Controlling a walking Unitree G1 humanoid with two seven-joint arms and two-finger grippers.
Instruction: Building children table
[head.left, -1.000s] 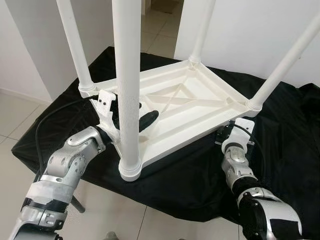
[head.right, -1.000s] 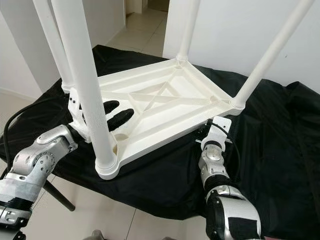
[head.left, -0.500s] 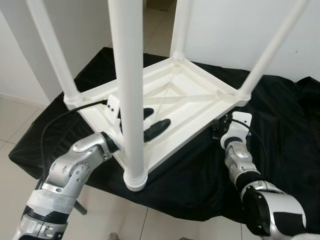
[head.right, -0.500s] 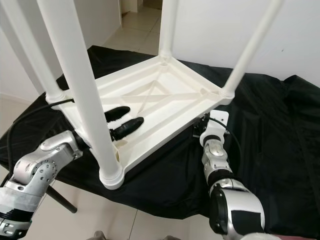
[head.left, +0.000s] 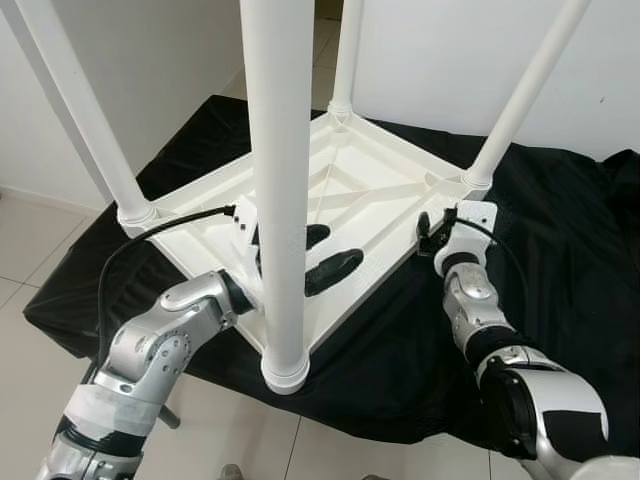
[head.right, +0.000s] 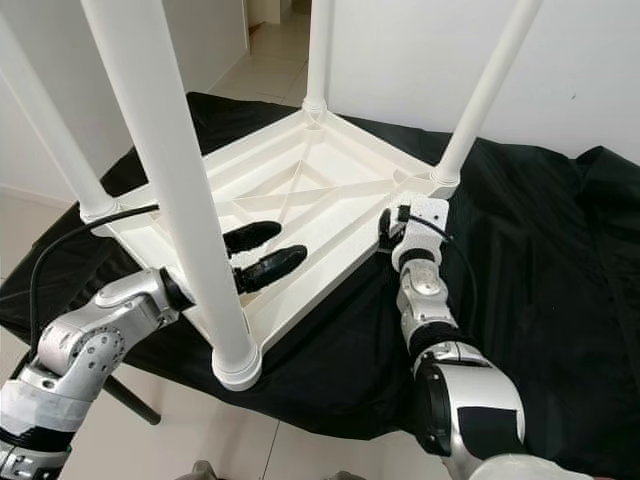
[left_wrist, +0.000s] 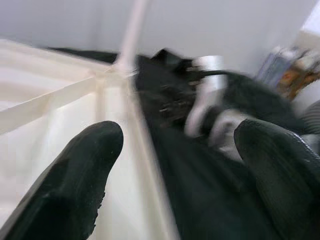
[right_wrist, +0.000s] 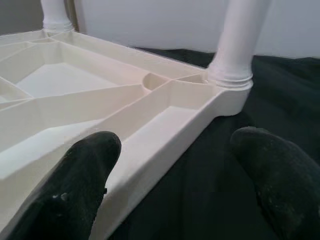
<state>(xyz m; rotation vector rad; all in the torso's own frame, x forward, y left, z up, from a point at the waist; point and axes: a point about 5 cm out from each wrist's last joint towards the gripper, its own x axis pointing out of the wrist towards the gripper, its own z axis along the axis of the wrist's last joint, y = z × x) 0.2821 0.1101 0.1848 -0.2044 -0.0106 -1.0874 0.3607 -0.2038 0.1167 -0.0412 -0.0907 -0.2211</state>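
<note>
Table (head.left: 380, 190) upside-down on black cloth (head.left: 560, 250).

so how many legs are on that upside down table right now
4. The nearest leg stands at the front corner by the left tool; one at the left corner; one at the far corner; one at the right corner beyond the right tool.

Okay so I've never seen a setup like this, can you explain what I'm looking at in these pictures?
A humanoid robot looks down at its own two silver arms. The two wide pictures come from its head cameras; the two close ones from cameras on its wrists, looking along black fingers. A white plastic children's table lies upside down, legs up, on a black cloth. The left gripper reaches over the tabletop's underside beside the nearest leg, fingers open. The right gripper sits open at the table's edge. Neither gripper is holding anything.
</note>
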